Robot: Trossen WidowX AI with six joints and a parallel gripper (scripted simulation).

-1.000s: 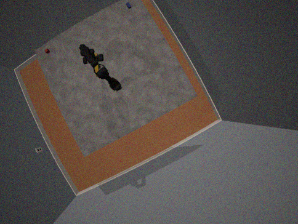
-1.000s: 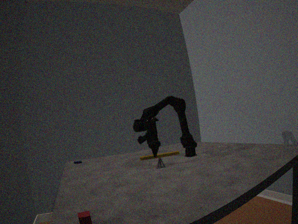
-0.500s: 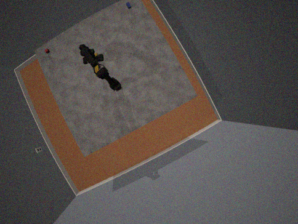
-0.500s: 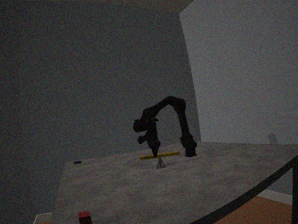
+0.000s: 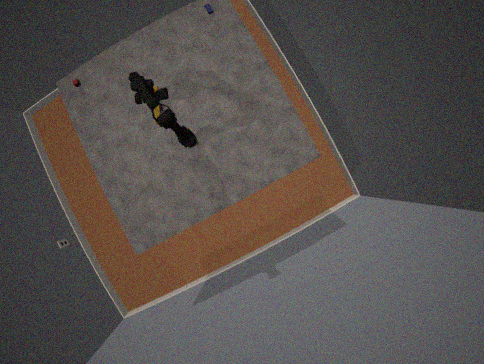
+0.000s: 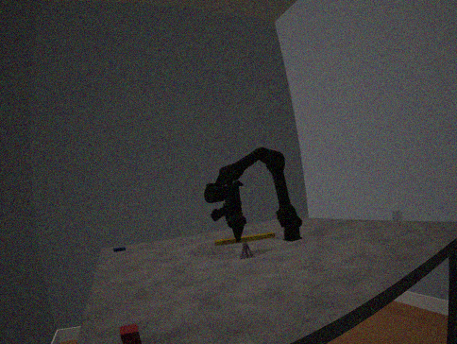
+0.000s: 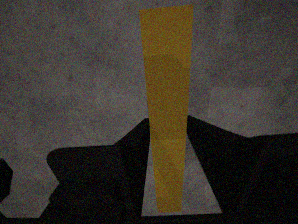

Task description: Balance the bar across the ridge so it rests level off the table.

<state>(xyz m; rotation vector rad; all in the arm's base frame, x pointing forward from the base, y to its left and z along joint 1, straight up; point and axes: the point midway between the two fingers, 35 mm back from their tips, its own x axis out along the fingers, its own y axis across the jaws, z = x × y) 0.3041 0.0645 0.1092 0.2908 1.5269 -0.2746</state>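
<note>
The yellow bar (image 5: 158, 111) (image 6: 262, 236) (image 7: 167, 75) lies across the top of the small grey ridge (image 6: 245, 252) in the exterior view. It looks clear of the table at both ends. I cannot tell exactly whether it is level from that slanted view. My gripper (image 6: 238, 239) (image 7: 166, 121) points down with one finger on each side of the bar, very close to its faces. The fingers stand just wide of the bar, so the gripper is open around it. In the top view the arm covers the middle of the bar and the fingertips.
A red block (image 5: 76, 82) (image 6: 129, 333) and a small blue block (image 5: 209, 8) (image 6: 119, 249) lie far off near the edges of the grey table top (image 5: 215, 165) (image 6: 189, 293). The arm's base (image 5: 187, 138) (image 6: 292, 231) stands near one end of the bar.
</note>
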